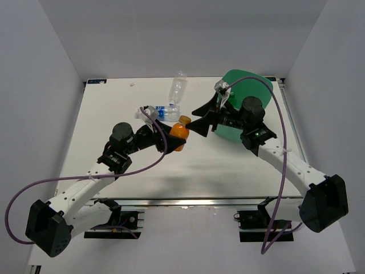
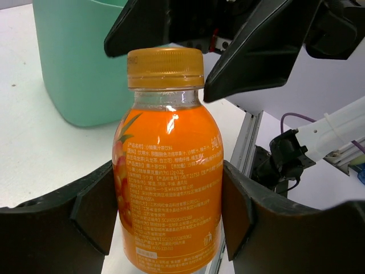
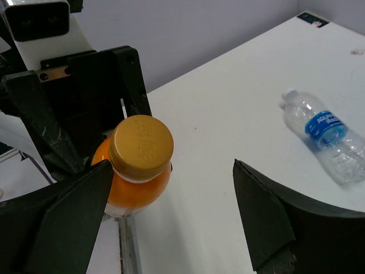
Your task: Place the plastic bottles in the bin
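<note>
Left wrist: left tool (image 2: 169, 206) clamped on orange bottle (image 2: 171, 165), right tool (image 3: 172, 171) apart around its cap (image 2: 165, 65)

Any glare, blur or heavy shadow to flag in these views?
Top external: even light, only soft arm shadows on the table, nothing blurred. Left wrist: orange bottle sharp, label print crisp, small highlights on its clear neck. Right wrist: clear bottle in focus, no glare.

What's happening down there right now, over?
Left gripper shut on orange bottle. Right gripper open, fingers either side of its cap, not gripping. Bin beyond the right gripper; clear bottles lie on the table.
</note>
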